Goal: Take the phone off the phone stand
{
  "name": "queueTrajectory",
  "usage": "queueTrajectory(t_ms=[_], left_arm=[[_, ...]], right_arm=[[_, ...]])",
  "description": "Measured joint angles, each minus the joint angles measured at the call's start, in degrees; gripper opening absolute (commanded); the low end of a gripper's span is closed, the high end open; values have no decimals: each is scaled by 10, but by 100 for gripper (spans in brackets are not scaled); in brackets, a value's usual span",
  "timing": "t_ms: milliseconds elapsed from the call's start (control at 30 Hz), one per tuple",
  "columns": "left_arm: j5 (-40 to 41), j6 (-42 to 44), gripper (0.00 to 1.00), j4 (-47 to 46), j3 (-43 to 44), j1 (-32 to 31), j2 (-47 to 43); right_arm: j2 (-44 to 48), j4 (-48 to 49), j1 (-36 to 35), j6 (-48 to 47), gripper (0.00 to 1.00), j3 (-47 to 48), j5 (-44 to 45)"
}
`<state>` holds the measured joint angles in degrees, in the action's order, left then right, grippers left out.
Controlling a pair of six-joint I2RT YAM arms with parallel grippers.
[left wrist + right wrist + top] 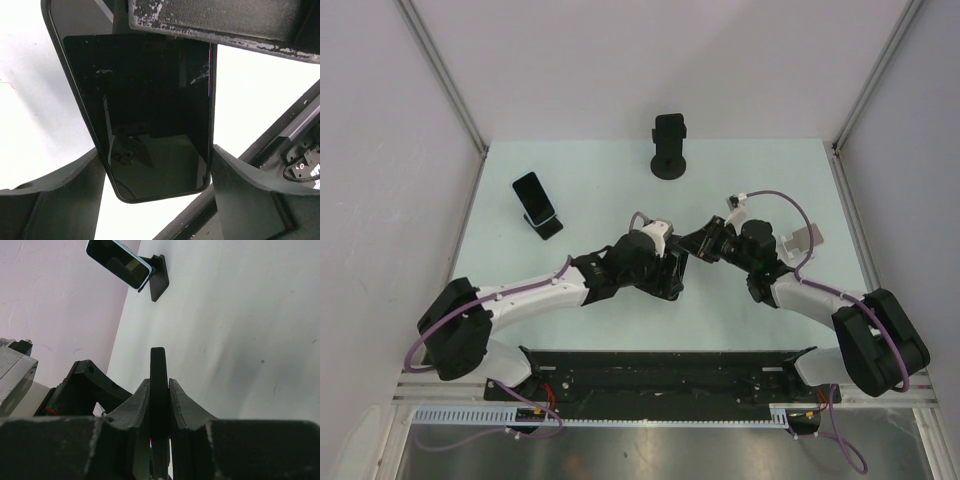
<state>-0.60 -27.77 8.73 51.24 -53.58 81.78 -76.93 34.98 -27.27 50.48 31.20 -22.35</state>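
Note:
A black phone [150,115] with a dark screen hangs in the air between my two grippers, above the middle of the table. My right gripper [159,382] is shut on the phone's thin edge [158,360], one finger on each face. In the left wrist view the right gripper clamps the phone's far end. My left gripper [156,150] is spread wide, with its fingertips [220,160] against the phone's two long sides. In the top view the left gripper [672,272] and right gripper [694,243] meet and hide the phone. A black phone stand [669,150] at the back centre looks empty.
A second phone [531,193] leans on a small black stand [549,226] at the table's left; it also shows in the right wrist view [117,257]. A white clip-like part [803,238] sits near the right arm. Walls enclose the table on three sides.

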Motion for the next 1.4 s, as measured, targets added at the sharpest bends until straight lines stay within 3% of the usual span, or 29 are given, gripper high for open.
queueTrajectory(t_ms=[100, 133, 167, 233, 333, 533, 900, 933, 967, 1100, 1133, 1233, 1400], left_arm=[[0, 3, 23, 0, 0, 0, 2], [2, 4, 19, 0, 0, 0, 3], [3, 5, 12, 2, 1, 0, 5], [9, 14, 7, 7, 1, -1, 7], [24, 26, 2, 25, 1, 1, 11], [46, 33, 2, 63, 1, 28, 12], [105, 32, 1, 98, -47, 133, 0], [107, 32, 3, 101, -52, 135, 0], [108, 32, 16, 105, -58, 137, 0], [100, 31, 49, 114, -67, 137, -1], [99, 31, 66, 114, -67, 135, -2], [102, 38, 100, 115, -67, 120, -8], [105, 54, 100, 120, -32, 88, -2]], right_arm=[[0, -1, -2, -3, 22, 0, 1], [0, -3, -2, -4, 38, 0, 2], [0, -5, -2, -6, 47, 0, 3], [4, -9, -3, -4, 67, 0, 4], [20, -18, -4, -14, 82, 0, 6], [73, -71, -2, -51, 95, 0, 31], [195, -249, 39, -146, 95, 0, 131], [200, -260, 45, -152, 95, 0, 137], [203, -270, 48, -157, 95, 0, 142], [211, -294, 52, -171, 95, 0, 149], [212, -298, 52, -175, 96, 0, 150], [212, -308, 52, -183, 96, 0, 153], [213, -315, 52, -191, 96, 0, 155]])
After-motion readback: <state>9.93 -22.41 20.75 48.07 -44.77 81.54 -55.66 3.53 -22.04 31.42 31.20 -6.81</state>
